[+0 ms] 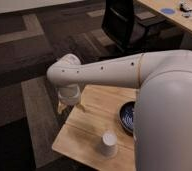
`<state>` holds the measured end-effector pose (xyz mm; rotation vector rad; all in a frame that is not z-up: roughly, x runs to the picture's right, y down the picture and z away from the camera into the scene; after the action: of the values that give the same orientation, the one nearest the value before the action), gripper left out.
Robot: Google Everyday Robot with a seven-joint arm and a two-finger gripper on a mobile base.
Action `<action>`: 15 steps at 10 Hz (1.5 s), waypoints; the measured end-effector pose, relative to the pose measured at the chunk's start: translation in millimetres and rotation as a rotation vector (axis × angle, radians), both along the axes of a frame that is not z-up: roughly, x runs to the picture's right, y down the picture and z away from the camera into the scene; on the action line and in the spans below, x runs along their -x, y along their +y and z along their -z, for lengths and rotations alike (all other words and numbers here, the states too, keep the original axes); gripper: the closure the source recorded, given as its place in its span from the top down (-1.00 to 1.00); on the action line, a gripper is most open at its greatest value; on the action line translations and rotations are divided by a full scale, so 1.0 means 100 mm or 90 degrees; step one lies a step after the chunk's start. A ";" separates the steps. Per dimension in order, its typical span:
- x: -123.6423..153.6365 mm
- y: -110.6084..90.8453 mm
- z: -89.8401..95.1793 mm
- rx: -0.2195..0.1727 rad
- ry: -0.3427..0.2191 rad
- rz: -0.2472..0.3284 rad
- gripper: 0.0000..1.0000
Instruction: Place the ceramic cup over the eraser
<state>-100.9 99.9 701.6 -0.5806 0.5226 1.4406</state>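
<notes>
The white arm (109, 72) filled the right side of the view and reached left across the table (86, 131). Its wrist turned downward at the table's far left corner. The gripper (70, 104) hung there, well above the table edge. It was partly open.

The cup (108, 144) stood on the table near the front edge. It lay well apart from the gripper, toward the camera and to the right. Nothing touched the cup.

The table was light wood with visible plank lines. A dark-blue bowl (126, 117) rested on it at the right, partly hidden behind the arm, near the cup but not touching it.

The floor (19, 60) was dark carpet with paler bands. A black chair (124, 25) stood beyond the table. A wooden desk (174, 22) crossed the upper right corner, carrying small objects too indistinct to identify.
</notes>
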 end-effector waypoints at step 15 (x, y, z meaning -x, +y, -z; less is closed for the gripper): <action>-1.47 0.59 0.69 -0.047 -0.041 0.056 0.30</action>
<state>46.2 158.8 632.2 -0.5372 0.4372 1.3482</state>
